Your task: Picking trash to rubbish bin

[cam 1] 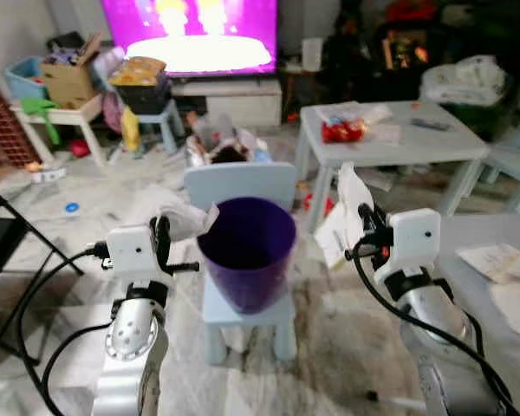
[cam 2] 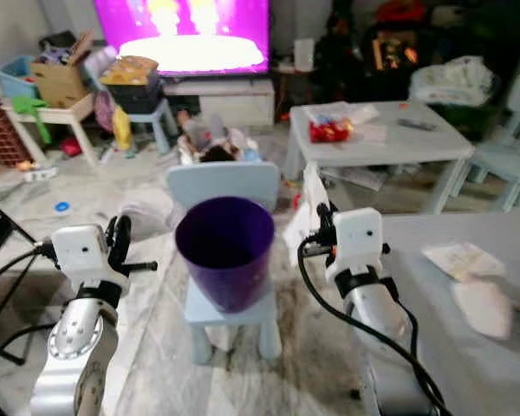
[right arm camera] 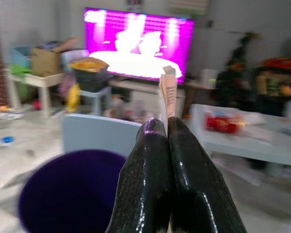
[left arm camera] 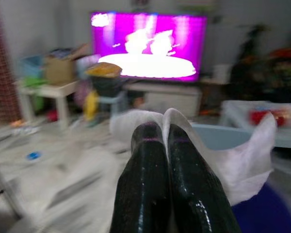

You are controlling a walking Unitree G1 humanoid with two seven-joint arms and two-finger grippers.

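Tissue (left arm camera: 242, 160) is pinched in the left gripper (left arm camera: 166, 133), card (right arm camera: 168, 92) in the right gripper (right arm camera: 161, 128); both flank the bin (cam 1: 247, 251) on its chair (cam 1: 240, 186), poised at rim height for dropping in.

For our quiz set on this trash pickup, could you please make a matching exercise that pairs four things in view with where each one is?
Things:
1. white tissue
2. flat wrapper
3. purple bin
4. red packet

Places:
A. on the small blue chair
B. pinched in the right gripper
C. on the pale table
D. pinched in the left gripper

Pairs: 1-D, 2-B, 3-A, 4-C
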